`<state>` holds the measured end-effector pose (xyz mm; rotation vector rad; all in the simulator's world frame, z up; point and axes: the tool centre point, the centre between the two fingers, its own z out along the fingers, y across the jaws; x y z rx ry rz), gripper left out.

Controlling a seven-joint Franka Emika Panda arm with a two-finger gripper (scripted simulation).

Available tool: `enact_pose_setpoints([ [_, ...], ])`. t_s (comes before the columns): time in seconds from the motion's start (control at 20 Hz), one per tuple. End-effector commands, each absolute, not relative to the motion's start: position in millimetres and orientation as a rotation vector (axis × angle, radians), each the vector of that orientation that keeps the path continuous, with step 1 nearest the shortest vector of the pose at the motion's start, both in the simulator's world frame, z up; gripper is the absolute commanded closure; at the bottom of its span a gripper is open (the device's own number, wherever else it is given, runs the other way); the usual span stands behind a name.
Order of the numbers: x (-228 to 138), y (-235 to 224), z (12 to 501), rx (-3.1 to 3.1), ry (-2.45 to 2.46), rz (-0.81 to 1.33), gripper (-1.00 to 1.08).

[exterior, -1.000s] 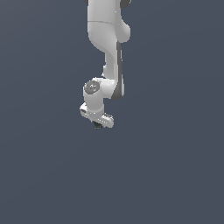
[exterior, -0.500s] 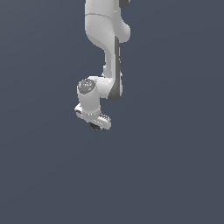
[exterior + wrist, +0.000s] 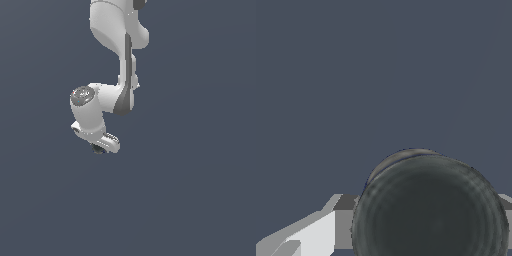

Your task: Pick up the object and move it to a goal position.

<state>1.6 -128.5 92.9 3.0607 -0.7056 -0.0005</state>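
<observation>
While gripped, ball [image 3: 97, 149] and tool [image 3: 101, 148] now farther left.

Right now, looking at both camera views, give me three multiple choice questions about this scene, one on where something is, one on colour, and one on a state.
1. Where is the dark ball in relation to the gripper?
A. Lying far off on the ground
B. Right at the gripper's tip
C. On top of the arm's upper link

2. What colour is the ball?
A. Bright red
B. Yellow
C. Dark, near-black

3. What does the background around the arm show?
A. A plain, even slate-grey
B. A cluttered shelf
C. A wooden table with plates

Answers: 1 B, since the exterior view shows the ball tucked under the white hand. 2 C, since the wrist view shows a dark, greyish-black sphere filling the space by the fingers. 3 A, since both views show only uniform grey behind the arm.
</observation>
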Motion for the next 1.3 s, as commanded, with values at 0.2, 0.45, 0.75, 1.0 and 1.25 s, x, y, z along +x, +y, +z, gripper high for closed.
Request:
enact_pose_setpoints([
  [0.2,36,-147,126,3.061,-0.705,0.000,1.08],
  [0.45,59,-159,147,3.061,-0.705,0.000,1.08],
  [0.75,78,-169,163,3.061,-0.705,0.000,1.08],
  [1.0,87,-173,170,3.061,-0.705,0.000,1.08],
  [1.25,91,-175,173,3.061,-0.705,0.000,1.08],
])
